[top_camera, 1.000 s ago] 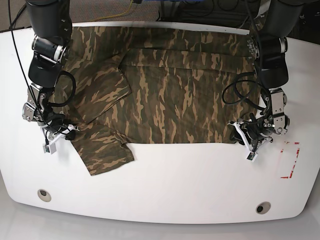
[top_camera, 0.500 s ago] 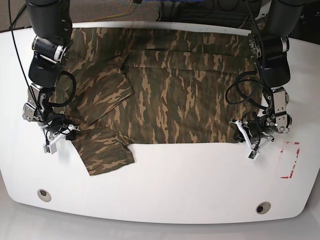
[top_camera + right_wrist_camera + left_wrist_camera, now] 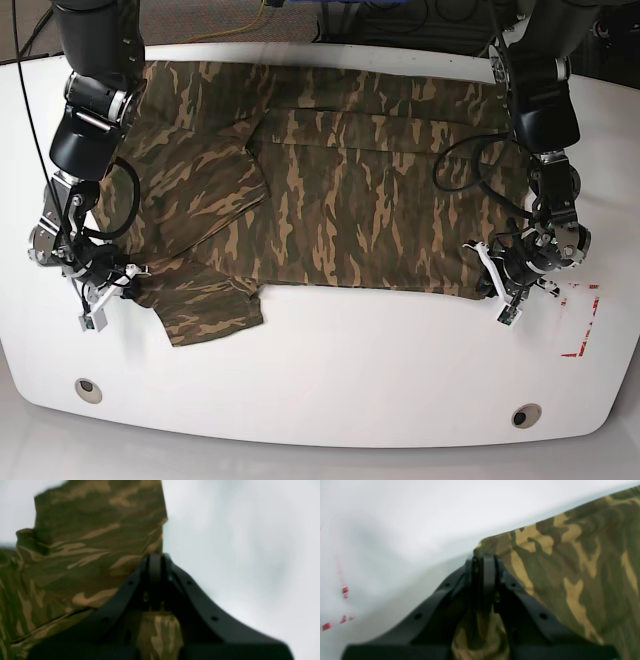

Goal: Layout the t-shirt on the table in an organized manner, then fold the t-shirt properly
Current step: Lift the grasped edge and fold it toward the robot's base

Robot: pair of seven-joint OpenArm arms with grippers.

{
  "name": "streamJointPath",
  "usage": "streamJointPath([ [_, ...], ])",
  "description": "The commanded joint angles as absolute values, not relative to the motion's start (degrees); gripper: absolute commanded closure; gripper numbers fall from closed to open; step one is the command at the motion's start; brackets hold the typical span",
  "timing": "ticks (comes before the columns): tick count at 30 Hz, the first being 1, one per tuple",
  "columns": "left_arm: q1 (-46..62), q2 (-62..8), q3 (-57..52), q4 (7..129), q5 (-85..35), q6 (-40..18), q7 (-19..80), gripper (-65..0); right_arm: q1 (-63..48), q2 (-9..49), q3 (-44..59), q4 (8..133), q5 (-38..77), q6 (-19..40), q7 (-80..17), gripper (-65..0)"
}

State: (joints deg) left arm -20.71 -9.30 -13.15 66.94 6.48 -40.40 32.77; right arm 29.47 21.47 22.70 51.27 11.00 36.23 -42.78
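Observation:
The camouflage t-shirt [image 3: 340, 190] lies spread flat across the far half of the white table [image 3: 350, 370], with one sleeve folded inward and another sleeve [image 3: 210, 305] sticking out toward the near edge. My left gripper [image 3: 489, 283] is shut on the shirt's near hem corner at the base view's right. The left wrist view shows its fingertips [image 3: 482, 560] pinched on that cloth corner [image 3: 492, 546]. My right gripper [image 3: 130, 282] is shut on the cloth beside the sleeve. In the right wrist view its tips [image 3: 155, 558] are closed, with camouflage fabric [image 3: 87, 542] running under them.
A red-marked rectangle [image 3: 583, 320] lies on the table just right of my left gripper, and shows as red dashes [image 3: 343, 590] in the left wrist view. Two round grommet holes [image 3: 88, 388] [image 3: 525, 414] sit near the front edge. Cables and floor lie beyond the far edge.
My left gripper has closed on the hem corner. Both grippers have shifted slightly toward the near edge, the right one also outward, dragging the shirt's near edge and sleeve with them.

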Motion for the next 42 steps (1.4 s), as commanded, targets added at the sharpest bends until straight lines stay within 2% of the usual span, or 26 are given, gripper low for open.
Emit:
streamJointPath([
  [1, -21.2, -9.8, -13.3, 71.5, 6.0, -40.0, 34.1, -2.7, 30.1, 22.8, 23.2, 57.5, 11.6, 36.2, -46.3, 0.0],
  [13, -14.8, -10.0, -13.3, 83.6, 6.0, -40.0, 38.3, -2.7, 20.2, 22.2, 23.5, 81.3, 11.6, 36.0, -62.5, 0.0],
  [24, -8.6, -11.1, -13.3, 91.1, 6.0, -40.0, 40.2, -2.7, 10.0, 18.9, 29.8, 101.8, 11.6, 36.1, -74.6, 0.0],
  [30, -4.3, -11.4, -13.3, 93.8, 6.1, -40.0, 40.3, -2.7, 3.0, 17.3, 29.8, 108.3, 11.6, 36.1, -75.6, 0.0],
  [38, 1.5, -13.1, -13.2, 96.0, 6.1, -40.0, 43.0, -3.1, -3.6, 14.5, 29.9, 109.3, 11.6, 36.1, -75.6, 0.0],
  [40, 2.6, -13.2, -13.2, 96.0, 6.1, -40.0, 43.4, -3.2, -5.0, 13.8, 29.9, 109.3, 11.6, 36.0, -75.6, -2.1],
  [42, 3.6, -13.2, -13.2, 96.0, 6.1, -40.0, 43.4, -4.0, -6.4, 13.0, 29.9, 109.3, 11.6, 36.0, -75.1, -7.3],
])
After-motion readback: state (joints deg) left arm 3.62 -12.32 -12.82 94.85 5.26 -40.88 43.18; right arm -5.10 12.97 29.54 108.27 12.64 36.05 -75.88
